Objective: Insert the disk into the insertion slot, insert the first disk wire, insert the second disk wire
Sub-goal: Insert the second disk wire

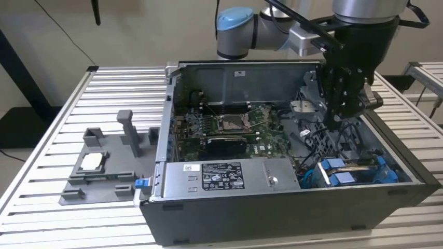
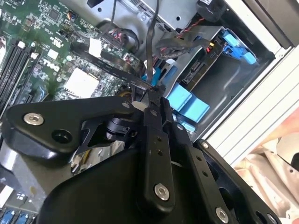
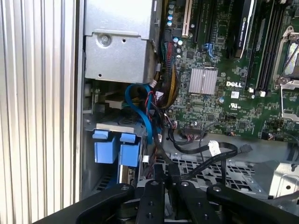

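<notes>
While clenched on a black wire (image 2: 148,51), pincer (image 2: 152,95) among tangled cables (image 3: 161,100).

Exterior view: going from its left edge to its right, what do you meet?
Grey plastic fixture tray → grey labelled power-supply box → bright blue plastic carrier tabs in the drive cage, all on the slatted metal table.

One computer case (image 1: 277,207) is sitting open on the tabletop (image 1: 41,218). Inside the case, one power-supply box (image 1: 221,176) and one green circuit board (image 1: 229,129) are showing, with two blue tabs (image 3: 117,147). One grey tray (image 1: 104,171) is lying beside the case.
</notes>
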Tool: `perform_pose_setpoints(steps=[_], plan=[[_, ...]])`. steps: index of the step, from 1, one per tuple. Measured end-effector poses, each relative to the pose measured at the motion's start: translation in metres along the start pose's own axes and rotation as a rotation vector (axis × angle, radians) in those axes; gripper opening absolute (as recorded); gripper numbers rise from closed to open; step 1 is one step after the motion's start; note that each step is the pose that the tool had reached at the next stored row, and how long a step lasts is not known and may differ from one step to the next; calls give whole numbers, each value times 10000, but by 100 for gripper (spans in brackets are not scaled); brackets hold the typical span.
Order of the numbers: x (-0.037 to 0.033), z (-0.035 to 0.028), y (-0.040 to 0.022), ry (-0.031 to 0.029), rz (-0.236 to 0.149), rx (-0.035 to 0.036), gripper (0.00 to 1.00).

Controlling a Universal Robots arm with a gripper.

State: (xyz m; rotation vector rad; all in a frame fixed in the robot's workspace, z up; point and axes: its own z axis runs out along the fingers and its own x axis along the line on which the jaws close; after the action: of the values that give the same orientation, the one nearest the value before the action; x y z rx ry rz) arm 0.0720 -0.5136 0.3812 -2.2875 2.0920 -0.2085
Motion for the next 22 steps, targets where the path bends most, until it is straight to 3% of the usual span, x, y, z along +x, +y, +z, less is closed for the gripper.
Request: perform_pose_setpoints(steps=[5, 8, 22], plan=[[5, 10, -4, -1, 0, 1, 16], [42, 18, -25, -2, -1, -23, 16], [424, 72, -125, -26, -17, -264, 16]])
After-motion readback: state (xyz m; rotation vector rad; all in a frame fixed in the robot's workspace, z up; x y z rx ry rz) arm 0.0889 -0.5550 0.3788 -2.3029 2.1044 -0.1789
